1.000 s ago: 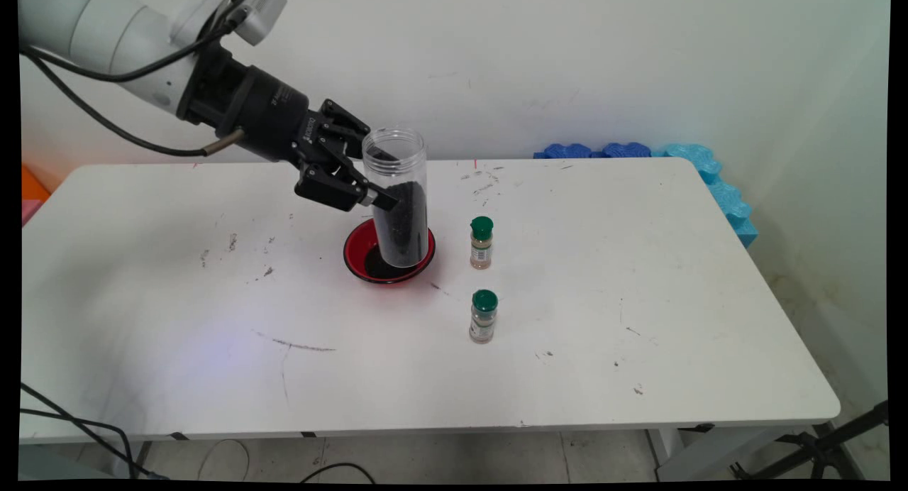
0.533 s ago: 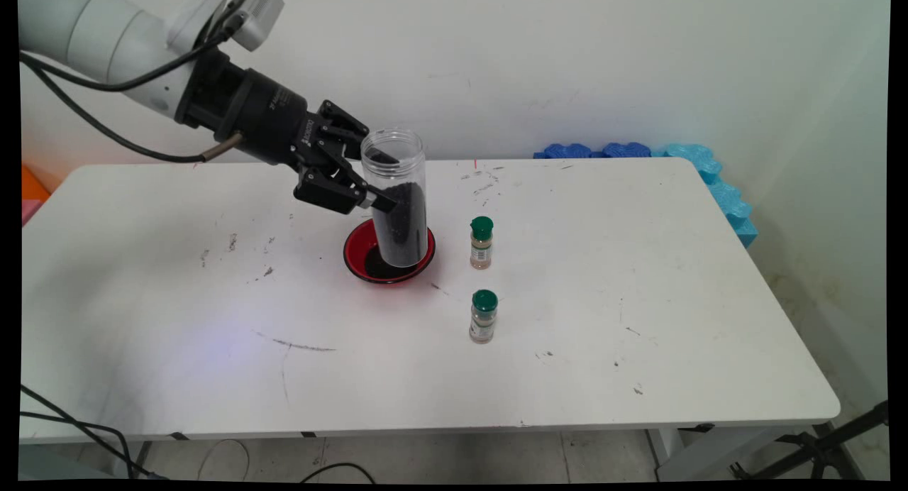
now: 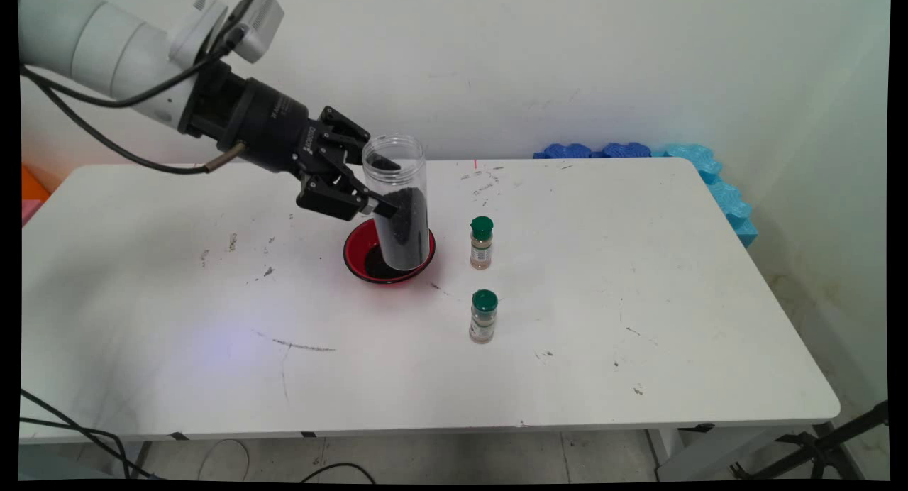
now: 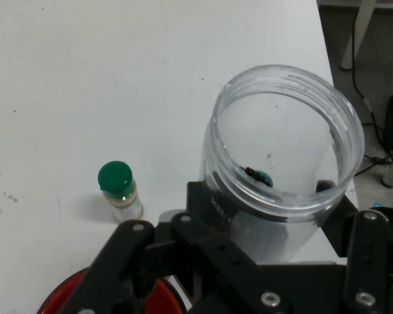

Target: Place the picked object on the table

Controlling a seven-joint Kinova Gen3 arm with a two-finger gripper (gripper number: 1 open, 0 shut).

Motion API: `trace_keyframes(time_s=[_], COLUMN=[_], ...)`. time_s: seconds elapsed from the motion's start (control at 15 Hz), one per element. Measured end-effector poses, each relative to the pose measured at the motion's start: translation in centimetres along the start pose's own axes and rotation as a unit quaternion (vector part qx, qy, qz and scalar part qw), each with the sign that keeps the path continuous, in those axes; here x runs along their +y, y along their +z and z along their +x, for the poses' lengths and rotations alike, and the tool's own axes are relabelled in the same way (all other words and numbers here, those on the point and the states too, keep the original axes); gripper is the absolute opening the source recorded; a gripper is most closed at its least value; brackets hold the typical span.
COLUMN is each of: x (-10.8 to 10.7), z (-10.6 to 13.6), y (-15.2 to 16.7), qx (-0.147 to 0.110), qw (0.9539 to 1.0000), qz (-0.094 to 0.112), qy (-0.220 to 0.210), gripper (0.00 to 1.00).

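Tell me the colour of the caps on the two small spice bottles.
Green, on both small glass spice bottles; the main view shows it best.

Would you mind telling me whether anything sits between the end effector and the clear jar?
Nothing visible does: the end effector is shut on the clear jar, held above the red bowl.

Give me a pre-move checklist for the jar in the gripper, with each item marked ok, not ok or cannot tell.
1. Grip: gripper shut on the clear jar from its side: ok.
2. Jar mouth open, no lid, nearly upright: ok.
3. Dark grains stay inside the jar: ok.
4. Jar bottom over the red bowl; lifted or resting: cannot tell.
5. Nearest green-capped spice bottle stands apart from the bowl: ok.
6. Second spice bottle upright, nearer the table's front edge: ok.
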Motion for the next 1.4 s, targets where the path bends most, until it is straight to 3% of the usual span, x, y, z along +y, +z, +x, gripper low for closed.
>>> trace_keyframes(time_s=[0.73, 1.4], x=[1.1, 2.4], z=[-4.4, -9.8], y=[1.6, 4.8], qx=[-0.004, -0.003], qw=[0.9999, 0.9991], qz=[0.006, -0.005], qy=[-0.009, -0.042], gripper=[0.00, 0.00])
